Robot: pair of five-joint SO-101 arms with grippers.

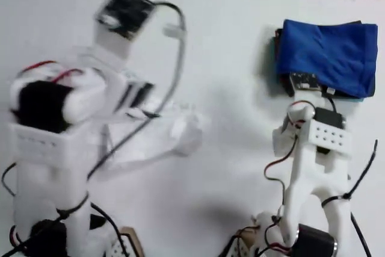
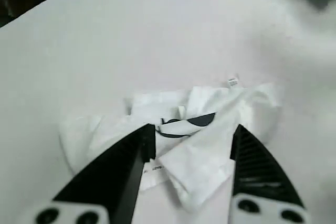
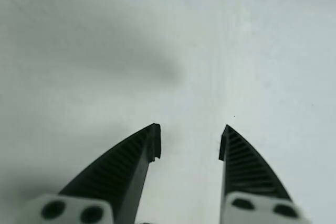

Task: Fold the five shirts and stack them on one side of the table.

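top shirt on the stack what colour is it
The top shirt is blue, clearest in the high view.

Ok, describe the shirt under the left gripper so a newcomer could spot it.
On the white table, look near the middle, below the left gripper. The white shirt lies there crumpled, a black print showing; unlike the folded blue shirt off to the right, it almost blends into the tabletop.

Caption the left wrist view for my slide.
Left gripper, jaws open, over a crumpled white shirt on the white table.
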